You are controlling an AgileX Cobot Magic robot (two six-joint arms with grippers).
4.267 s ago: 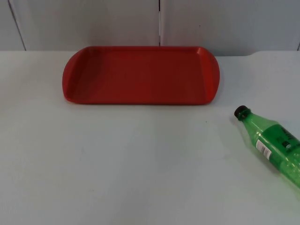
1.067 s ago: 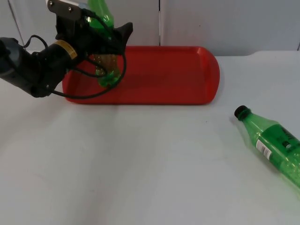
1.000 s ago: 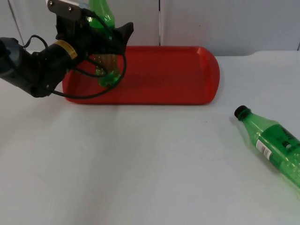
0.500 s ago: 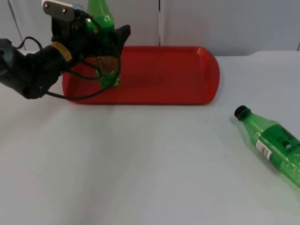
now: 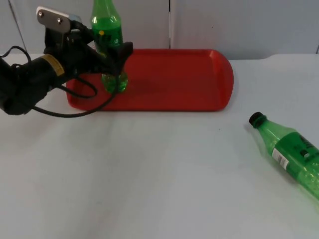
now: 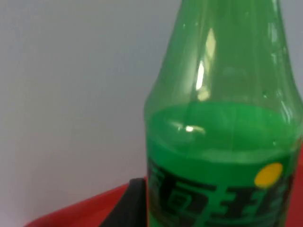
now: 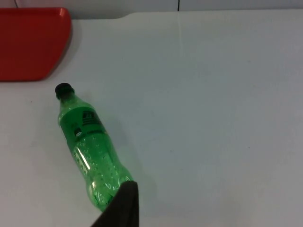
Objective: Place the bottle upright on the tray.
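A: Top view: the left gripper [image 5: 113, 56] has opened around the green plastic bottle [image 5: 107, 47], which has gone from tilted to upright on the red plastic tray [image 5: 169, 79], at its left end.

B: Left wrist view: bottle [image 6: 222, 142] upright; pulling the hand away remains.

A: Right wrist view: a second green bottle [image 7: 87, 146] lies right of the tray [image 7: 33, 42]; the right gripper waits above it, finger state unclear.

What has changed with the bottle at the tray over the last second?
The left gripper has tipped its green bottle from a lean to upright, base now resting on the left end of the red tray, and has opened around it. The second bottle still lies on the white table to the right; the tray has not moved.
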